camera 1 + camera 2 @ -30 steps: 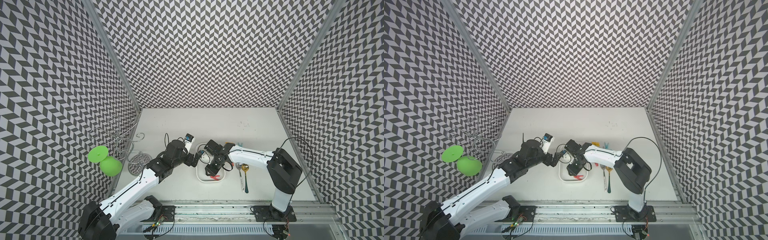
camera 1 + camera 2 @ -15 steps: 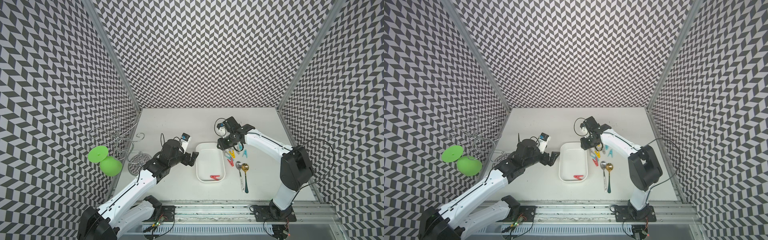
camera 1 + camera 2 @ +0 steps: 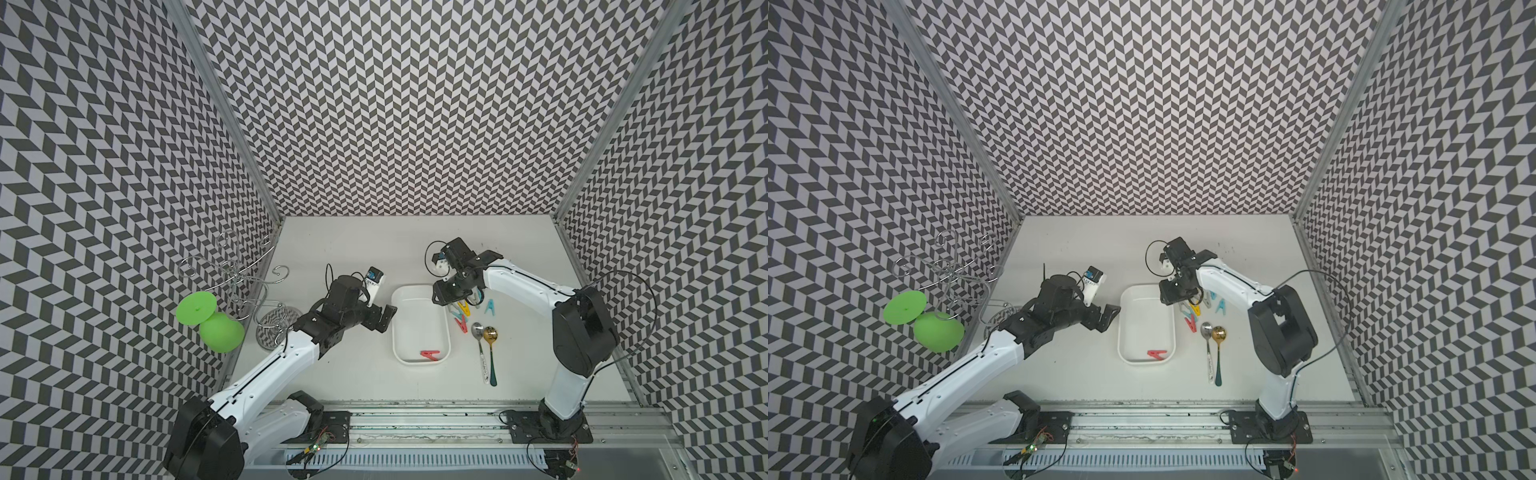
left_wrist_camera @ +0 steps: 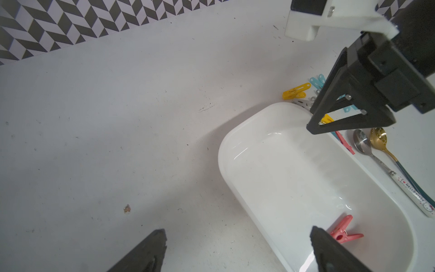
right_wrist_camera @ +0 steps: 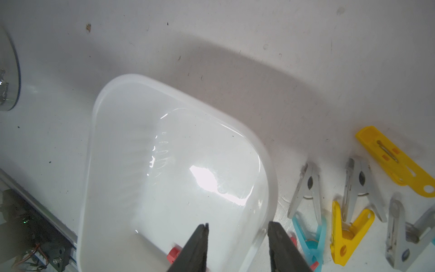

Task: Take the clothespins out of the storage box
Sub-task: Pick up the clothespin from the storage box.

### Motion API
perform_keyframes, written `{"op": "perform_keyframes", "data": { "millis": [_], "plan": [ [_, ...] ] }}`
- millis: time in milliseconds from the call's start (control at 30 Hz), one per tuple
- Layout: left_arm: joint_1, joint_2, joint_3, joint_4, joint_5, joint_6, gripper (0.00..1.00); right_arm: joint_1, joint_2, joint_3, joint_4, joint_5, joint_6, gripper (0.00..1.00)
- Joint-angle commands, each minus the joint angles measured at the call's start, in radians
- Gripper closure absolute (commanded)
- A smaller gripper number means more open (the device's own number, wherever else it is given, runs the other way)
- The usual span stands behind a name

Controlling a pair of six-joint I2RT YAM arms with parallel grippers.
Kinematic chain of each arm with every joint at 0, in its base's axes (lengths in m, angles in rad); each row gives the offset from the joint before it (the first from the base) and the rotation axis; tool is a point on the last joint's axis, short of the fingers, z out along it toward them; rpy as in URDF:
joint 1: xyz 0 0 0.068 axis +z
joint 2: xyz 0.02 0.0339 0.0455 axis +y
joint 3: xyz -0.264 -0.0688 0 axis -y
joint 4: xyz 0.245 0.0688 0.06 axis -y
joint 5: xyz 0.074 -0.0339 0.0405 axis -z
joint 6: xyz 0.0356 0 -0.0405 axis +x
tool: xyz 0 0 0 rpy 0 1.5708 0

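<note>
Right arm has swung from the near end of the box (image 3: 419,320) to its far corner, bent low, right fingers (image 5: 195,247) half apart and empty by the clothespins (image 3: 464,308) on the bench (image 3: 353,249). One red clothespin (image 3: 430,354) is still inside, so next up, I reckon, is going back for it. Meanwhile left fingers (image 4: 146,254) hang wide beside the box.

On my feed two spoons lie side by side on the white table (image 3: 374,241), bowls toward the back wall, handles toward the front rail (image 3: 415,415); the silver spoon (image 3: 477,330) has a white printed handle; the gold spoon (image 3: 490,333) has a dark teal one; at the left wall a wire stand (image 3: 245,282) rises from its round patterned base (image 3: 276,328); a green disc (image 3: 195,306) touches a green rounded piece (image 3: 221,332) beside it; I cannot tell what bears them; chevron walls (image 3: 415,104) enclose the table.
</note>
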Motion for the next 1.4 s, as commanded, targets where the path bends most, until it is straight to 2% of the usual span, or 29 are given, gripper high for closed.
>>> {"op": "perform_keyframes", "data": {
  "millis": [0, 267, 367, 467, 633, 767, 867, 1000, 1167, 1367],
  "plan": [
    [0.022, -0.004, -0.02, 0.06, 0.015, 0.042, 0.0, -0.007, -0.031, -0.028, 0.051, -0.022, -0.011, 0.52],
    [0.068, -0.063, -0.097, 0.208, -0.057, 0.064, 0.0, -0.08, -0.19, -0.106, 0.165, -0.029, -0.01, 0.41],
    [0.107, -0.074, -0.128, 0.265, -0.057, 0.059, 0.0, -0.134, -0.279, -0.174, 0.246, 0.001, -0.004, 0.32],
    [0.146, -0.079, -0.153, 0.319, -0.057, 0.057, 0.0, -0.192, -0.359, -0.247, 0.325, 0.047, 0.01, 0.29],
    [0.181, -0.076, -0.174, 0.372, -0.025, 0.058, 0.01, -0.234, -0.404, -0.283, 0.376, -0.026, -0.041, 0.28],
    [0.182, -0.076, -0.171, 0.349, 0.013, 0.055, 0.0, -0.229, -0.354, -0.224, 0.287, -0.15, -0.063, 0.37],
    [0.182, -0.071, -0.164, 0.322, 0.021, 0.058, 0.0, -0.191, -0.31, -0.188, 0.2, -0.213, -0.105, 0.43],
    [0.182, -0.053, -0.145, 0.297, 0.025, 0.057, 0.01, -0.054, -0.311, -0.194, 0.157, -0.217, -0.19, 0.45],
    [0.182, -0.026, -0.131, 0.312, 0.029, 0.05, 0.0, 0.114, -0.272, -0.188, 0.095, -0.167, -0.32, 0.48],
    [0.181, -0.018, -0.145, 0.355, 0.032, 0.048, 0.01, 0.22, -0.216, -0.204, 0.038, -0.112, -0.398, 0.5]
  ]
}}
